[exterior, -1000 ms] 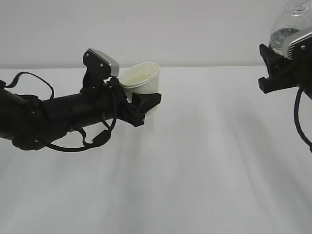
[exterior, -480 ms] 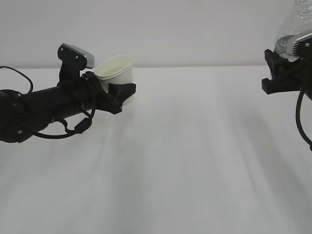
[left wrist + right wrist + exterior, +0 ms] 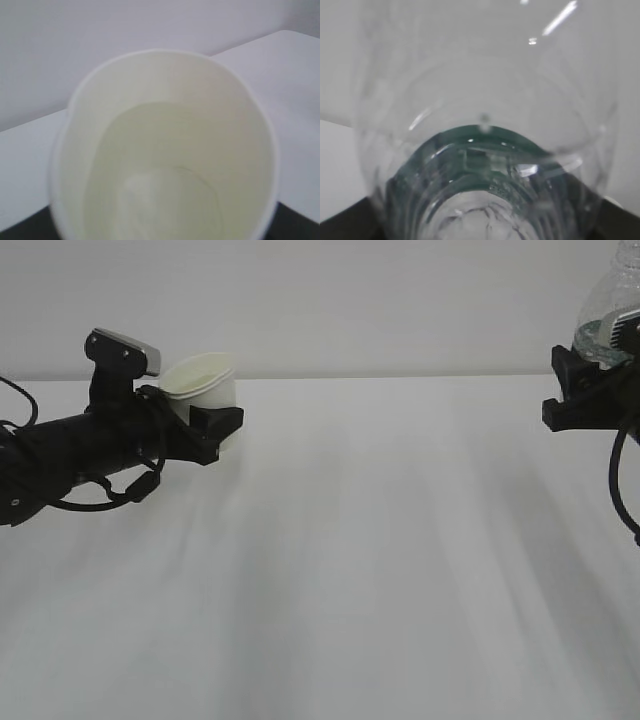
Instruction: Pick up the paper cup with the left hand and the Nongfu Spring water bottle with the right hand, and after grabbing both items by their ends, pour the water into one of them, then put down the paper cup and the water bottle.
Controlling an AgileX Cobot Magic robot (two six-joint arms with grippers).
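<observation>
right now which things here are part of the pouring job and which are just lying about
Part of the job:
- small white tapered paper cup, held in the left claw
- clear ribbed plastic water bottle, held in the right claw
- water in the cup

Just lying about:
- nothing; only the plain white table

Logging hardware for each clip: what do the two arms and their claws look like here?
Both arms are matte black. The left arm is a thick tube with thin black cables looping beneath it and a silver-grey topped block standing upright near its blocky black claw. The right arm shows the same angular black claw, a ribbed silver-grey plate and one black cable hanging down. No markings are legible.
</observation>
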